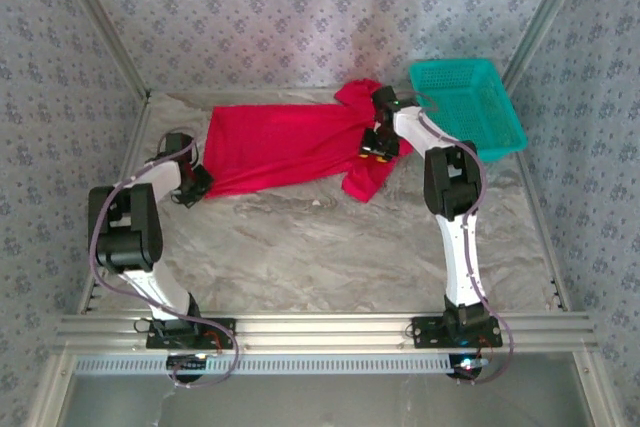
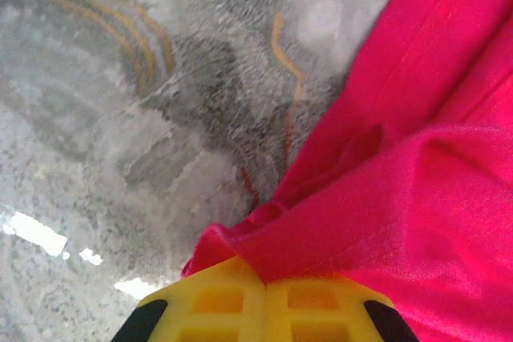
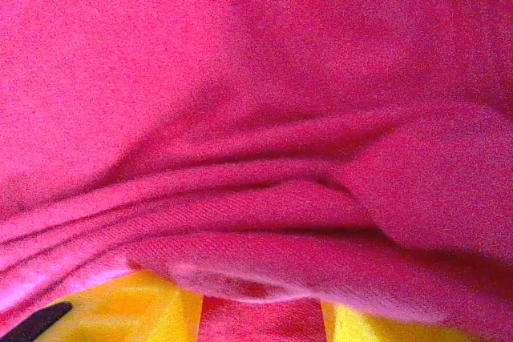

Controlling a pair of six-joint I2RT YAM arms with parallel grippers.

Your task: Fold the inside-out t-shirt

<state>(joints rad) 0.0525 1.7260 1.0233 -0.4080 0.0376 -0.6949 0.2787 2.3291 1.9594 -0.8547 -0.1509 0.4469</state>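
The t-shirt [image 1: 285,147] is lying spread along the far part of the table [image 1: 300,247], running from near the far left corner towards the far right one; its right end is stopping just beside the teal mesh basket [image 1: 470,102], which is sitting in the far right corner.

The top view is giving the whole layout; the left gripper [image 1: 195,184] is sitting at the shirt's left end by the table's left edge, and the right gripper [image 1: 378,144] is resting on the shirt's right part, where the cloth is widening into a flap on each side. From up there neither pair of fingers is readable; they are too small and dark.

The wrist views are filling that in. In the left wrist view the yellow fingers [image 2: 216,306] are pressing together with a bunched edge of red cloth pinched at their tips, and the marbled tabletop is showing bare to the left of the cloth. In the right wrist view the yellow fingers [image 3: 136,310] are standing apart, with a band of red cloth lying in the gap between them and soft folds running across above.

The frame is cutting off the lower part of each pair of fingers; the right arm is hiding a strip of the shirt in the top view.
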